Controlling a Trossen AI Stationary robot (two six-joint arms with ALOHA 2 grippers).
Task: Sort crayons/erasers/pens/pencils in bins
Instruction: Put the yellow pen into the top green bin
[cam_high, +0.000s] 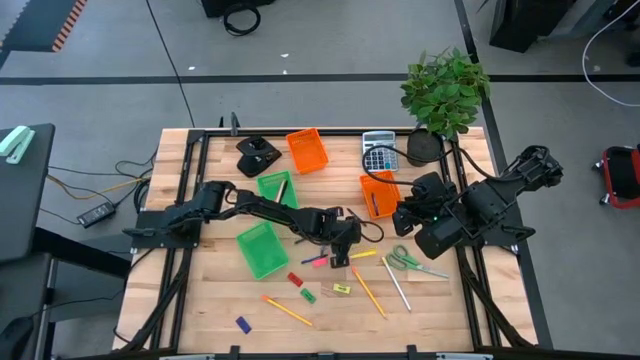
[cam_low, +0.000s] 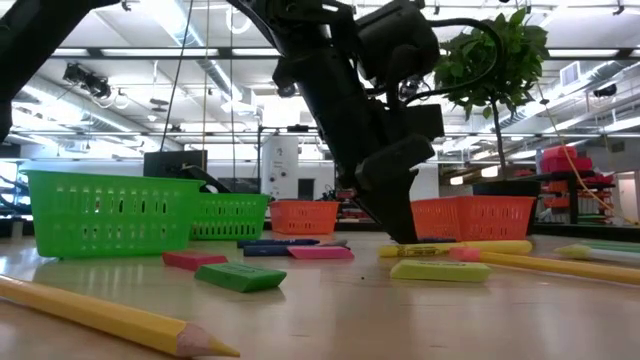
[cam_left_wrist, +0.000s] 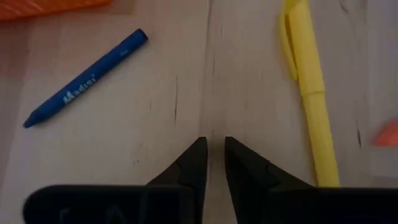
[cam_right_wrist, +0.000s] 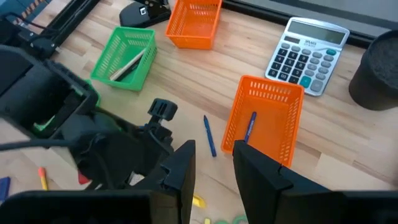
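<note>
My left gripper (cam_high: 343, 258) is low over the table's middle, pointing steeply down, its fingers (cam_left_wrist: 214, 149) narrowly apart over bare wood. To one side of it lies a blue crayon (cam_left_wrist: 87, 78), to the other a yellow pen (cam_left_wrist: 311, 87). Red (cam_high: 294, 279), green (cam_high: 308, 295), yellow (cam_high: 342, 289) and blue (cam_high: 242, 324) erasers and two pencils (cam_high: 287, 310) (cam_high: 368, 292) lie nearer the front edge. Two green bins (cam_high: 262, 248) (cam_high: 277, 188) and two orange bins (cam_high: 307, 150) (cam_high: 379, 193) stand behind. My right gripper (cam_right_wrist: 214, 155) hangs open, raised at the right.
A calculator (cam_high: 378, 152) and a potted plant (cam_high: 445, 90) stand at the back right. Green-handled scissors (cam_high: 415, 262) lie right of centre. The far green bin holds a pencil (cam_right_wrist: 127, 62); the right orange bin holds a blue pen (cam_right_wrist: 250, 127). Bare wood lies at the front left.
</note>
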